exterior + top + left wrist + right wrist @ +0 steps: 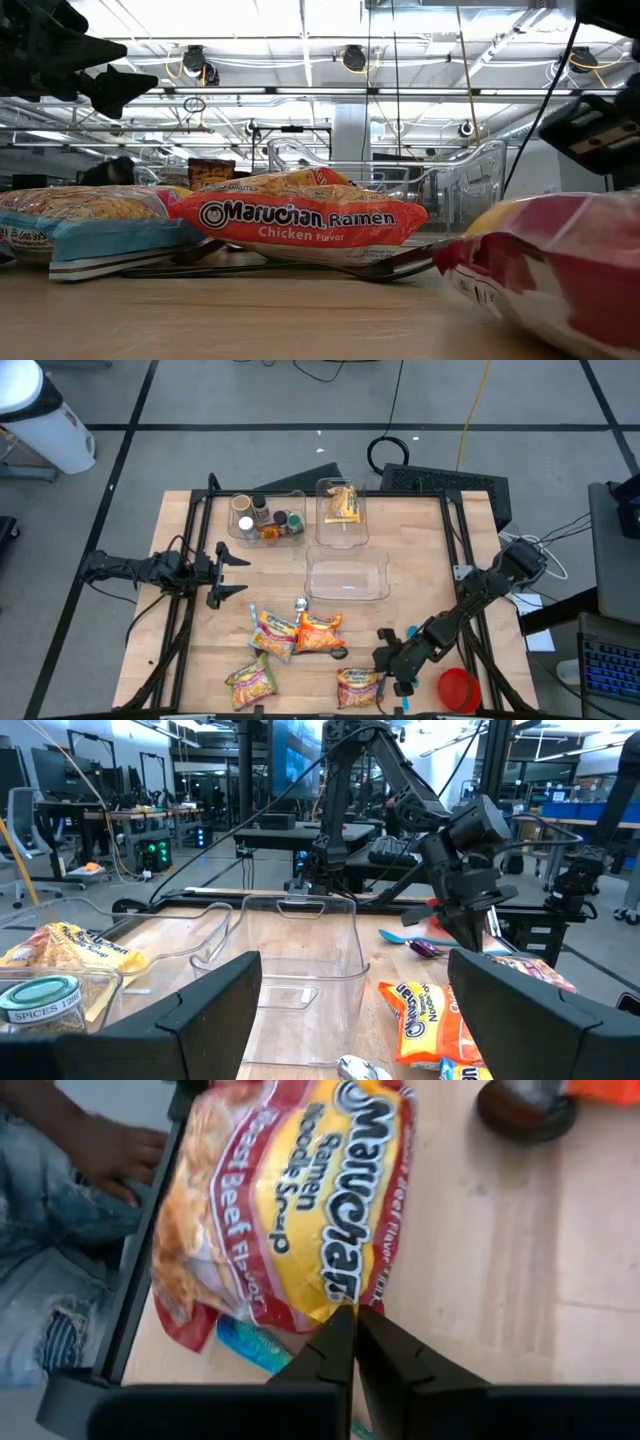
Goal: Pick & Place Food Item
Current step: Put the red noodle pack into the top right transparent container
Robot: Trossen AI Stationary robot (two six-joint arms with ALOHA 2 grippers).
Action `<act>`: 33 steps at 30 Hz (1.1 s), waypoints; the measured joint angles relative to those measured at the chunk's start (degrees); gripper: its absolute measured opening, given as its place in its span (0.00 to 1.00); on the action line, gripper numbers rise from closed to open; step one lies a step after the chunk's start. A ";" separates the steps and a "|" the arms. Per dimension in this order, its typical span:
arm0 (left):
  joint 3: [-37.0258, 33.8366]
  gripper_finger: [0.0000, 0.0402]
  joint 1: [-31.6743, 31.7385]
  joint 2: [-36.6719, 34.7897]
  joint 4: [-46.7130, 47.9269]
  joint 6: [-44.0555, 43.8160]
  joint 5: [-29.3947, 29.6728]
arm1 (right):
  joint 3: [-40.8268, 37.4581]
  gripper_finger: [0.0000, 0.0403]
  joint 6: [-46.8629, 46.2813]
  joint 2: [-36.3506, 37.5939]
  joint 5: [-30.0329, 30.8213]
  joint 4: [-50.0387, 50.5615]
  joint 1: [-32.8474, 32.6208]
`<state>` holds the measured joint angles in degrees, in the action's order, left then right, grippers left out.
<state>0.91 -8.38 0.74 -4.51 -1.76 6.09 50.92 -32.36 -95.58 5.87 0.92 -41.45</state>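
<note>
Right gripper (pixel 352 1320) — you see it closed at the red noodle packet's (pixel 285 1200) edge, the edge pinched between its fingers | left gripper (pixel 232 570) — spread wide, empty, above the bench (pixel 420 575)

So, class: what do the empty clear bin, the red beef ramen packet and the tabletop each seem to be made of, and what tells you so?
Clear bin: probably rigid glossy plastic, since the table shows through its walls.
Beef ramen packet: thin printed plastic film, shiny and crinkled.
Tabletop: looks like pale wood with a matte finish; faint plank seams show.
</note>
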 joint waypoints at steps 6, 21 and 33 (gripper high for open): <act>0.00 0.81 0.00 -0.01 0.00 0.00 0.00 | -0.04 0.00 1.02 4.85 0.32 0.65 0.96; 0.00 0.81 -0.02 0.00 0.00 0.01 0.00 | -0.04 0.00 27.92 24.39 19.55 0.62 3.02; 0.00 0.81 -0.01 -0.01 0.01 0.00 0.00 | -0.02 0.00 50.41 35.01 24.04 0.73 20.99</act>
<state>0.91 -8.39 0.73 -4.50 -1.76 6.09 50.89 18.05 -60.56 29.91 1.65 -20.46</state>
